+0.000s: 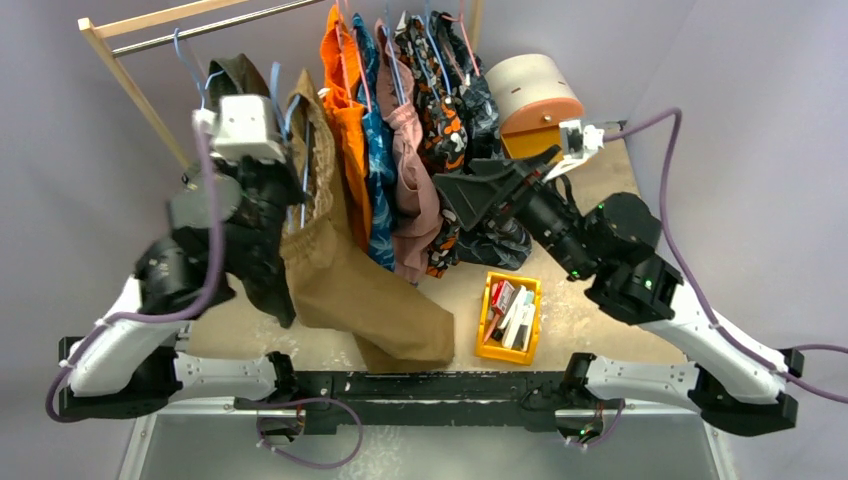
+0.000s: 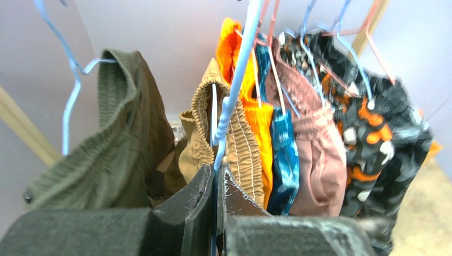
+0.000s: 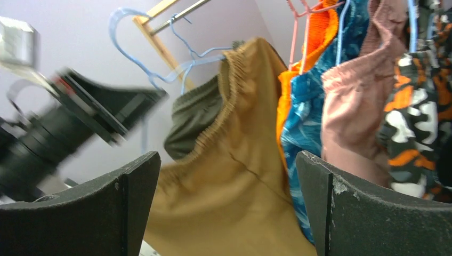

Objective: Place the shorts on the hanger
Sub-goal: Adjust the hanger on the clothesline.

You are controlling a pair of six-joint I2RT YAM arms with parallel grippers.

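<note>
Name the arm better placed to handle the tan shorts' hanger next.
Left. The left gripper grips the thin light-blue wire hanger carrying the tan-brown cloth shorts; the right gripper is open, empty.

Tan-brown cloth shorts (image 1: 340, 285): matt woven fabric, smooth legs, ribbed gathered waistband.
Thin light-blue hanger (image 2: 234, 80): smooth, slight sheen, looks like coated wire.
Dark olive-green garment (image 2: 122, 154): matt cloth, ribbed waist.
Rack post (image 1: 130, 88): pale bare wood.
Rack rail (image 1: 200, 28): metal, glossy.
Left gripper (image 2: 216, 186) fingers (image 2: 200, 208): matt black, edges scuffed whitish.
Right gripper (image 3: 226, 202) fingers (image 3: 133, 213): same matt black, chipped edge.
Small yellow bin (image 1: 488, 310): glossy plastic.
Tabletop (image 1: 600, 330): beige, rough, speckled.
</note>
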